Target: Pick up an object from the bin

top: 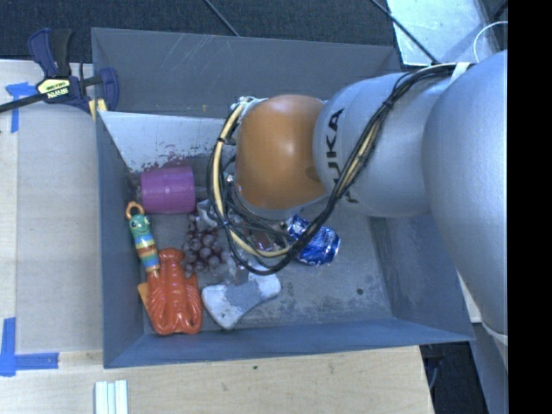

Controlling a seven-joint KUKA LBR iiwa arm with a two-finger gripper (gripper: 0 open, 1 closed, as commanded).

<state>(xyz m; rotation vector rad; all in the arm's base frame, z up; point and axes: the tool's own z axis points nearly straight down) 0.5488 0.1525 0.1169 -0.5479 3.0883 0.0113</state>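
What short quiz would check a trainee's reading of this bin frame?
1. True or false: the blue crumpled wrapper lies right of the dark grape bunch.
2. What lies along the lower wall of the bin, right of the orange lobster toy? A) grey-white lump B) dark grape bunch C) blue crumpled wrapper
3. What colour is the cup toward the bin's upper-left corner?
Key: 1 true; 2 A; 3 purple.

We count one each: purple cup [168, 189], orange lobster [175, 300], striped toy [141, 238], grape bunch [205, 247], grey lump [235, 302], blue wrapper [317, 247].
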